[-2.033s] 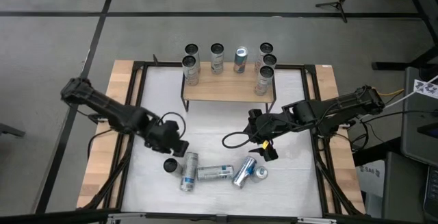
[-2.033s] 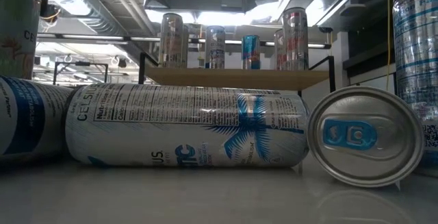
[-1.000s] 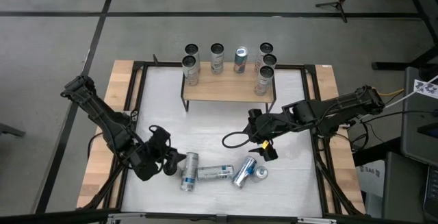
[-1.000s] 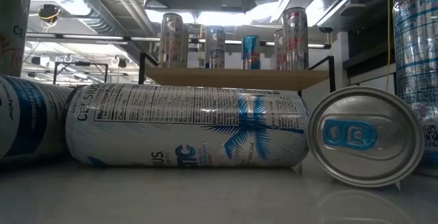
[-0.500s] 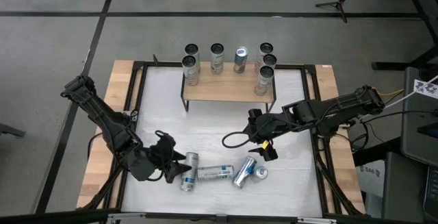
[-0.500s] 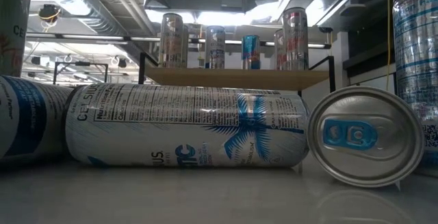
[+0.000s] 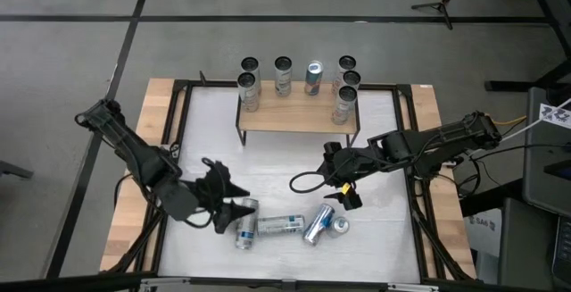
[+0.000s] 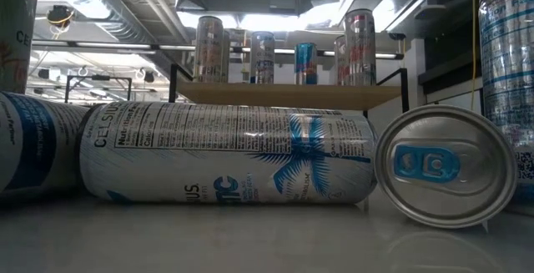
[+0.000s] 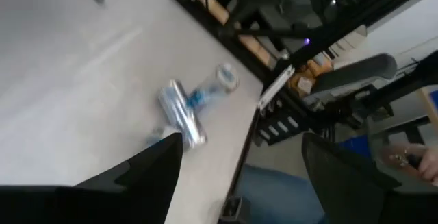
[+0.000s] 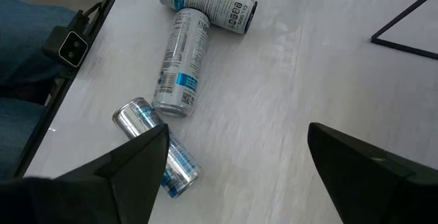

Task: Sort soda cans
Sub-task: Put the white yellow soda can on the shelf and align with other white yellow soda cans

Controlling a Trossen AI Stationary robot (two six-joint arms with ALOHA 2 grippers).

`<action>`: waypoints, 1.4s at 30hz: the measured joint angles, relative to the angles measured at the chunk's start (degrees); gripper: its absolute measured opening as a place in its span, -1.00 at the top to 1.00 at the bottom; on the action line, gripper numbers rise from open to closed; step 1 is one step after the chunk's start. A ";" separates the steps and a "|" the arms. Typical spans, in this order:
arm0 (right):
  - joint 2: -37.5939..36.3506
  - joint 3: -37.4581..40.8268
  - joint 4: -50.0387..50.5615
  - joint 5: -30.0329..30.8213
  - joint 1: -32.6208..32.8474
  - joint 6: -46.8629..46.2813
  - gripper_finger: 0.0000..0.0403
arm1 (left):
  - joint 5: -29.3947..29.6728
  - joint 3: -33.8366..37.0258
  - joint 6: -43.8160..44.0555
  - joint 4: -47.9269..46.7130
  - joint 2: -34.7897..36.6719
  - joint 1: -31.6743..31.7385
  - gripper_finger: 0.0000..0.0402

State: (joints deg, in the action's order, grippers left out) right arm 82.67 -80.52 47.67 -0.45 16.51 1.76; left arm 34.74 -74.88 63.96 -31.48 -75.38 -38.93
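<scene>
Several soda cans point(image 7: 283, 76) stand on a wooden shelf point(image 7: 294, 118) at the table's far middle. More silver-and-blue cans lie on their sides near the front edge point(image 7: 280, 225), also seen close up in the low view point(image 8: 225, 152). My left gripper point(image 7: 239, 201) hovers open just left of the lying cans, above the table, with nothing between its fingers point(image 9: 241, 145). My right gripper point(image 7: 350, 196) hangs open above the cans' right end, also empty point(image 10: 236, 131).
A dark metal frame point(image 7: 183, 87) runs round the white table top. One can point(image 8: 17, 31) stands upright at the low view's left edge and another point(image 8: 505, 81) at its right edge. Open table lies between the shelf and the lying cans. A person's jeans point(image 10: 27, 39) show beyond the front edge.
My left gripper has risen from the table and swung a little toward the table's right, toward the lying cans, rolling about its own axis as it went. It stays open. The upright can at the low view's left edge has shifted a little to the left; my right arm has kept still.
</scene>
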 joint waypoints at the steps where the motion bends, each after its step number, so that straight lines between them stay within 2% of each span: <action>1: 0.00 -0.01 0.00 -0.01 0.00 0.00 -0.71 | 0.45 -2.04 -1.09 -1.72 -0.18 0.31 -0.46; 6: 0.00 -0.01 -0.01 0.00 0.00 0.00 -0.71 | 1.06 -12.85 -4.60 -12.79 -3.17 1.63 -0.46; 12: 0.00 -0.01 0.01 0.00 -0.02 0.00 -0.71 | -0.93 -25.61 -4.23 -31.00 -11.03 2.24 -0.46; 16: 0.00 -0.01 0.01 0.00 -0.01 0.00 -0.71 | -7.36 -31.31 0.75 -44.50 -17.48 2.19 -0.46; 21: 0.00 -0.01 -0.01 0.00 0.00 0.00 -0.71 | -20.16 -33.72 11.03 -58.77 -23.68 1.38 -0.46; 24: 0.00 -0.01 -0.02 0.00 -0.01 0.00 -0.71 | -26.12 -32.54 13.85 -57.83 -25.39 0.65 -0.46; 29: 0.00 -0.01 -0.12 0.00 0.00 0.00 -0.71 | -29.37 -32.50 20.23 -58.09 -27.56 -0.59 -0.46; 35: 0.00 -0.01 -0.08 0.00 -0.01 0.00 -0.71 | -26.85 -32.49 28.01 -58.24 -27.51 -1.36 -0.46; 42: 0.00 -0.01 -0.06 0.00 -0.02 0.00 -0.71 | -26.65 -30.66 33.07 -58.27 -27.51 -1.76 -0.46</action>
State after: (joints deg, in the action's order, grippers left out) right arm 82.67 -80.53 47.62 -0.45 16.49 1.76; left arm 8.09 -105.55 97.03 -89.76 -102.89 -40.69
